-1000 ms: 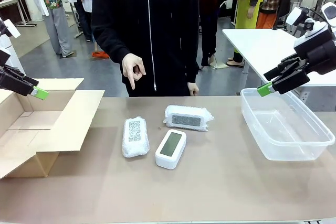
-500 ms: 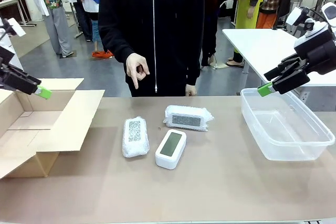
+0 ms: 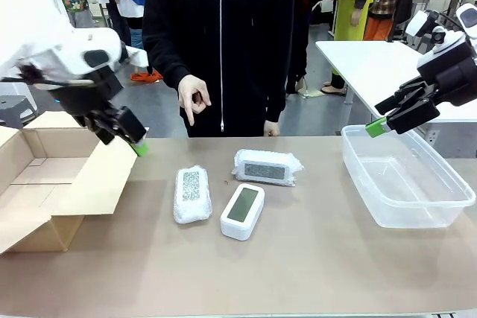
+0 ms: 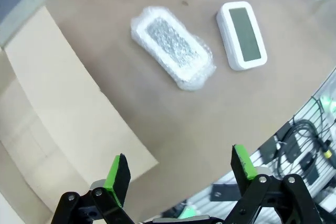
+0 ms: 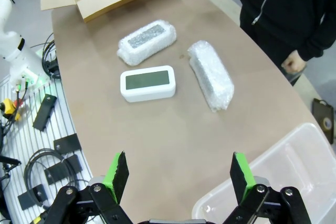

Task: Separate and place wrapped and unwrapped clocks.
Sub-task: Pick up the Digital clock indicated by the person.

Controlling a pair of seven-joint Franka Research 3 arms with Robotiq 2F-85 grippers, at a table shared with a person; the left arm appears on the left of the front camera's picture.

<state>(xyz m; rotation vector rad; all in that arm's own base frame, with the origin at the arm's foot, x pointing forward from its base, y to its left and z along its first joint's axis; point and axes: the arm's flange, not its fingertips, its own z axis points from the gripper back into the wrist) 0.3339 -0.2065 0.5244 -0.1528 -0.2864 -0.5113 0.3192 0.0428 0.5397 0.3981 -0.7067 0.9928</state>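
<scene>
– Reaching for the nearer wrapped clock (image 3: pixel 191 194), the left gripper (image 4: pixel 180 169), jaws spread and empty, could clip the box flap (image 3: pixel 104 176) by the tabletop's (image 3: pixel 320 273) left edge
– Or nudge the bare clock (image 3: pixel 242 211) just beside it, mid-tabletop; bubble wrap may slip too
– The other wrapped clock (image 3: pixel 267 167) lies toward the far edge, by the person's hand (image 3: pixel 191 98)
– Meanwhile the right gripper (image 3: pixel 376 128), wide open, hangs at the rim of the tub (image 3: pixel 417 214); the near edge is free

A grey floor (image 3: pixel 313 113) and a white table (image 3: pixel 365 65) lie beyond.
</scene>
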